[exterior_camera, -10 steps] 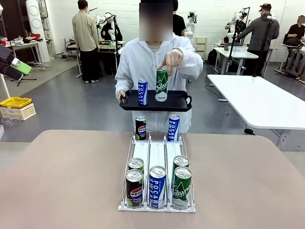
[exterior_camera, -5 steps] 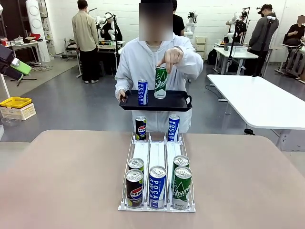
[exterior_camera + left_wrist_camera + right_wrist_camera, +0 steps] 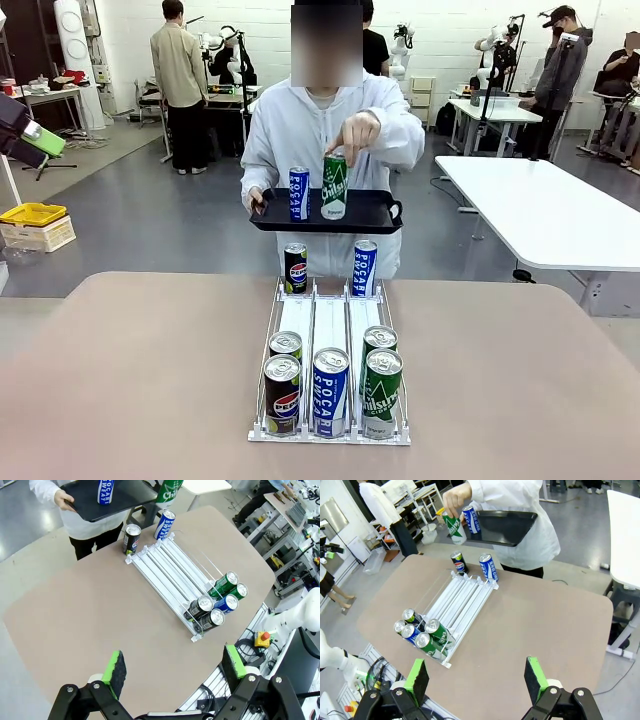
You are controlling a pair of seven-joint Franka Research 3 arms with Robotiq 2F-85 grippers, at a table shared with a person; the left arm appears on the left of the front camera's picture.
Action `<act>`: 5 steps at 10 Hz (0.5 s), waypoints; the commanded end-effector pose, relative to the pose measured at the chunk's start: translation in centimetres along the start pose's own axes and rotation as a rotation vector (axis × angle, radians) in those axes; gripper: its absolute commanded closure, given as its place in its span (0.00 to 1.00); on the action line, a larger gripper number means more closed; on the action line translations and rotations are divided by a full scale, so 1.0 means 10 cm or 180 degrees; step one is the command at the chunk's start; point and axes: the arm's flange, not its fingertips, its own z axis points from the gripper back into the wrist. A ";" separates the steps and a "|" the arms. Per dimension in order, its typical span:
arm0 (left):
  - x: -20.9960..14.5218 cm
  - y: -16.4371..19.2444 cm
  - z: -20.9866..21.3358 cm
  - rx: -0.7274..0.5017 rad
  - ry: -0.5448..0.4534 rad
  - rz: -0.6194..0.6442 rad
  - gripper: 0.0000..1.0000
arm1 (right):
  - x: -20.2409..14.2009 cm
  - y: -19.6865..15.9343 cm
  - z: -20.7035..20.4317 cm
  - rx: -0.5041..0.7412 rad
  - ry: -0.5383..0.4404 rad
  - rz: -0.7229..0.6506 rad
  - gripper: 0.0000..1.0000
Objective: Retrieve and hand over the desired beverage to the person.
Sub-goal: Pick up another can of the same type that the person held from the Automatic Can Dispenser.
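Nothing is fetched yet: the left gripper (image 3: 175, 664) and right gripper (image 3: 476, 674) gape empty, the person's hand (image 3: 358, 130) gripping a green can (image 3: 334, 186) over the tray (image 3: 375, 215).

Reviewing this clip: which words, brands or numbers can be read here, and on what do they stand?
"POCARI SWEAT": blue can on the tray; front blue can in the rack and far blue can just behind it.
"Chilsu…", cut off: green can in the hand; front green can.
Pepsi logo, wording too small: front black can, far black can.
No numbers readable.
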 end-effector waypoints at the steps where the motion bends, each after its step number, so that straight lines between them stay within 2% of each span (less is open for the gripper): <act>1: 0.00 0.02 0.01 0.0001 -0.0008 0.0011 0.00 | 0.01 0.00 -0.01 0.0001 0.0004 -0.0008 0.00; 5: 0.00 0.02 0.01 0.0001 -0.0008 0.0011 0.00 | 0.01 0.00 -0.01 0.0001 0.0004 -0.0008 0.00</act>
